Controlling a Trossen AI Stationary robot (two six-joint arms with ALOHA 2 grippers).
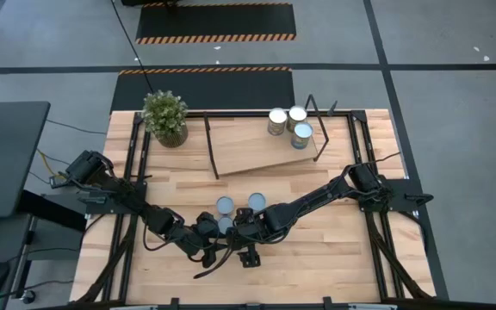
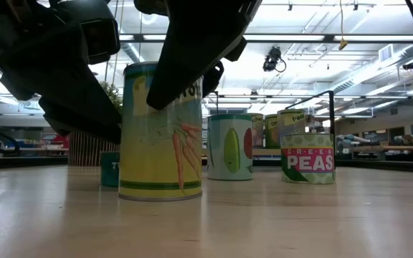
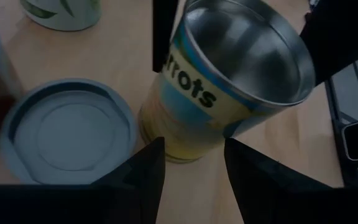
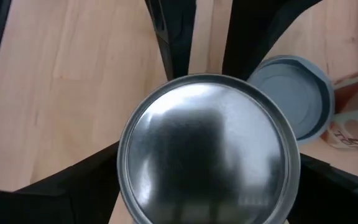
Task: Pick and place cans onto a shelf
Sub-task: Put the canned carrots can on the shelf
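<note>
Low in the middle of the overhead frame, the carrot can [image 4: 207,149] stands upright on the table [image 1: 334,250] with its silvery top facing up. It is the can being dealt with now. The right gripper [image 1: 246,226] reaches in from the right and hangs directly over it, one finger on each side of its wall. That is the posture for lifting it straight up without tipping it. Whether those fingers already press on the can cannot be told; they look very close to it, and its base sits flat on the wood.

Facing it from the left of the frame is the left gripper [image 3: 194,146]. Its fingers are partly apart and hold nothing, with the can just beyond their tips rather than between them. It seems to be waiting close by, perhaps to steady the can.

Just above the two grippers in the overhead frame, three more cans [image 1: 225,205] with blue-grey lids wait on the table, close enough that a sideways approach would likely knock them.

Toward the upper middle lies the shelf [image 1: 248,146], a pale board in a black wire frame. Three cans [image 1: 276,121] are grouped at its right end, leaving the left part free for the rest. A potted plant [image 1: 164,116] stands at the shelf's left, clear of the path.
</note>
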